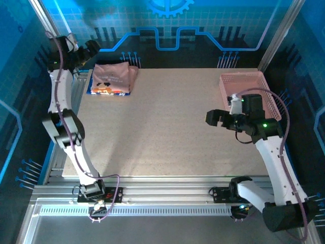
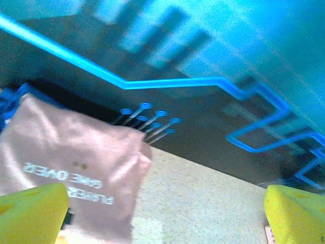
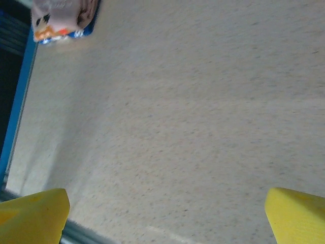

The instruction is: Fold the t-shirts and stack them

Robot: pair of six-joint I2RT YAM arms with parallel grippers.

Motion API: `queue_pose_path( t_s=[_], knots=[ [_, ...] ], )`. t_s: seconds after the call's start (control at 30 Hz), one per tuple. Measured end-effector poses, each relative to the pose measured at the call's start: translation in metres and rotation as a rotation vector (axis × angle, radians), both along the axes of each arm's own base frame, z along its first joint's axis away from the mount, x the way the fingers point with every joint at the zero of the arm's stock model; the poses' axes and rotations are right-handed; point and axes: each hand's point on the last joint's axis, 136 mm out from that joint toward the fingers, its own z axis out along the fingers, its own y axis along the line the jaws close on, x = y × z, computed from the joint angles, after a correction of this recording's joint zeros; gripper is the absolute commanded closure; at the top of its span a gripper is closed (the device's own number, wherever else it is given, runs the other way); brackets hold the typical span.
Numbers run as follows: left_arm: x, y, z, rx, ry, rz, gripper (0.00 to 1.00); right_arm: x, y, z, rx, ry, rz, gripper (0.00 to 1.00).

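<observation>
Pink shirt (image 1: 116,75) lies folded flat on top of the navy shirt (image 1: 109,92), a tidy stack at the table's (image 1: 177,132) far-left corner. Navy's printed edge peeks out along the near side.

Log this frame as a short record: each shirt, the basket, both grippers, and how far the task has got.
pink t-shirt: folded, lying on top of the navy t-shirt
navy t-shirt: folded flat at the far left corner of the table
pink lattice basket: far right of table, apart from the shirts
left gripper: open, raised by the stack, holding nothing
right gripper: open, over bare table, holding nothing
task: both shirts look folded and stacked
</observation>
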Motion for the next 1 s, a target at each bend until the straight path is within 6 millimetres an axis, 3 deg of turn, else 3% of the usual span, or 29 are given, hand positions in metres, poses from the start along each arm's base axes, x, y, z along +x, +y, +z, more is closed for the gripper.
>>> queue_pose_path(
  t_s=[0.1, 0.23, 0.37, 0.43, 0.57, 0.7, 0.83, 1.0],
  knots=[
    [-0.062, -0.047, 0.012, 0.031, -0.025, -0.027, 0.01, 0.004, -0.034, -0.019, -0.018, 0.002, -0.109, 0.00],
    [-0.125, -0.067, -0.006, 0.102, -0.029, 0.024, 0.01, 0.010, -0.058, -0.048, -0.061, 0.016, -0.193, 0.00],
    [-0.165, -0.063, -0.067, 0.161, 0.029, 0.106, 0.01, 0.015, -0.077, -0.077, -0.135, 0.005, -0.261, 0.00],
    [-0.191, -0.056, -0.114, 0.198, 0.083, 0.158, 0.01, 0.018, -0.086, -0.090, -0.176, -0.017, -0.298, 0.00],
    [-0.231, -0.051, -0.183, 0.353, 0.102, 0.192, 0.01, 0.024, -0.090, -0.118, -0.252, -0.104, -0.265, 0.00],
    [-0.236, -0.050, -0.212, 0.468, 0.080, 0.189, 0.01, 0.029, -0.089, -0.132, -0.337, -0.177, -0.226, 0.00],
    [-0.218, -0.044, -0.223, 0.501, 0.029, 0.218, 0.01, 0.035, -0.091, -0.134, -0.360, -0.308, -0.236, 0.00],
    [-0.200, -0.044, -0.255, 0.540, 0.061, 0.194, 0.01, 0.053, -0.093, -0.143, -0.373, -0.393, -0.247, 0.00]
  ],
)
